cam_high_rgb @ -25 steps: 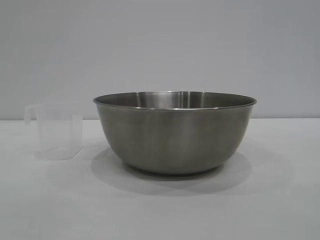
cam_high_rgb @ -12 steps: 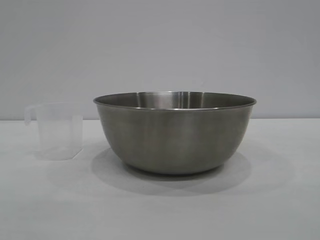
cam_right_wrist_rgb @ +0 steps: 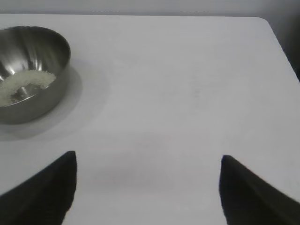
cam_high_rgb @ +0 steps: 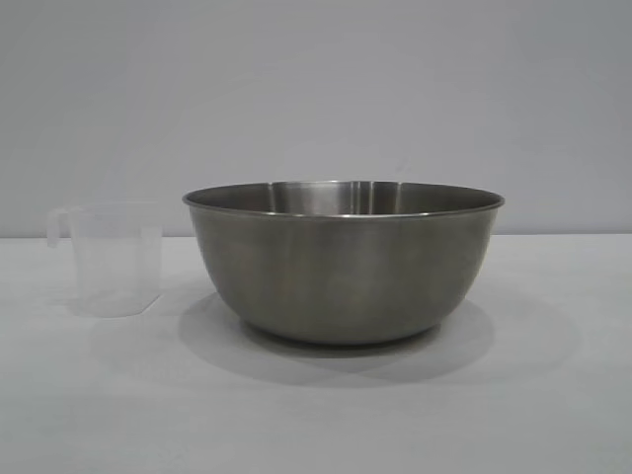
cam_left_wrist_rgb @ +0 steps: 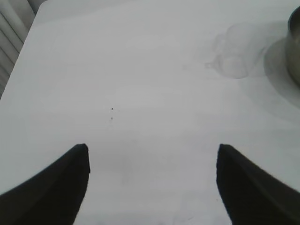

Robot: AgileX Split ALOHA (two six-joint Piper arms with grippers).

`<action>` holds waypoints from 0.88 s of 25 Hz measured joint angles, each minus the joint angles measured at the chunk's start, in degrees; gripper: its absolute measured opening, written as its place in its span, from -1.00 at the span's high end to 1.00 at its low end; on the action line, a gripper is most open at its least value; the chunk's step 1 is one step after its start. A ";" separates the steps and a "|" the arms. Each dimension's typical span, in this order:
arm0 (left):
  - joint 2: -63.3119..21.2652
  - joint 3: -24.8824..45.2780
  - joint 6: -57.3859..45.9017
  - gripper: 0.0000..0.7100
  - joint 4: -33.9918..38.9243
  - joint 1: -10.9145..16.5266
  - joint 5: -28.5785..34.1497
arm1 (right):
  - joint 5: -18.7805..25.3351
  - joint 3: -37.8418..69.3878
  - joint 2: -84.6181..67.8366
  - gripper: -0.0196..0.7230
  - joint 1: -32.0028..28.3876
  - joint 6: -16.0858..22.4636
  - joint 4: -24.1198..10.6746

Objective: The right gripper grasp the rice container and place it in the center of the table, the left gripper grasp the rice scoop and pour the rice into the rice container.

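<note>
The rice container (cam_high_rgb: 344, 262), a large steel bowl, stands at the middle of the white table (cam_high_rgb: 316, 415). In the right wrist view the rice container (cam_right_wrist_rgb: 44, 89) holds a layer of rice (cam_right_wrist_rgb: 23, 84). The rice scoop (cam_high_rgb: 111, 259), a clear plastic cup with its handle at the left, stands upright left of the bowl; it shows faintly in the left wrist view (cam_left_wrist_rgb: 234, 51). The left gripper (cam_left_wrist_rgb: 152, 154) is open and empty above bare table, well away from the scoop. The right gripper (cam_right_wrist_rgb: 147, 161) is open and empty, apart from the bowl. Neither gripper shows in the exterior view.
The table's far edge and corner show in the right wrist view (cam_right_wrist_rgb: 265, 23). In the left wrist view the table's edge (cam_left_wrist_rgb: 28, 33) borders a ribbed white surface (cam_left_wrist_rgb: 9, 42), and a strip of the bowl (cam_left_wrist_rgb: 295, 47) shows at the picture's side.
The bowl has not moved. The scoop has not moved.
</note>
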 joint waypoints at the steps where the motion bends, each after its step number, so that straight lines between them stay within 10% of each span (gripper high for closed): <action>1: 0.00 0.00 0.00 -0.37 0.00 -0.29 0.00 | 0.00 0.00 0.00 -0.49 -0.29 0.00 0.00; 22: 0.00 0.00 0.00 -0.37 0.00 -0.54 0.00 | 0.00 0.00 0.00 -0.49 -0.64 0.00 0.00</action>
